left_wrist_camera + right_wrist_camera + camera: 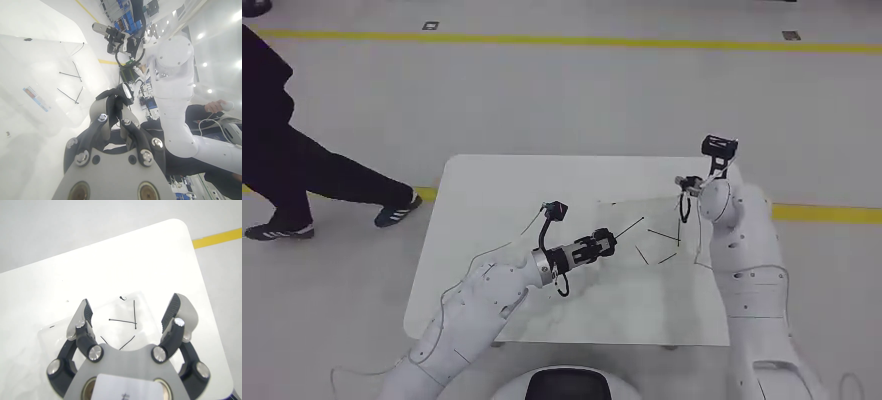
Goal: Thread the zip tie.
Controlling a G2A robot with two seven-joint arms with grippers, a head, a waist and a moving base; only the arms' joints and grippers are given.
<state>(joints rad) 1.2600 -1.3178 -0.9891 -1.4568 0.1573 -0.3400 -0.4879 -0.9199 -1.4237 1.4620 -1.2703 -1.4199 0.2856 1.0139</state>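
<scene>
Status: left tool (604, 243) has its fingers together with a zip tie clamped, mid-table, aimed toward the loose zip ties (662, 240). The right tool (130, 297) is spread wide and empty, up over the ties near the right edge of the table (492, 220), looking down on them. The other ties lie flat and scattered on a clear plastic sheet (147, 306), none threaded. The held tie (631, 228) runs diagonally, its long axis roughly in line with the left tool and its near end between the fingers. The left arm looks closer but must stay closed on its tie.
</scene>
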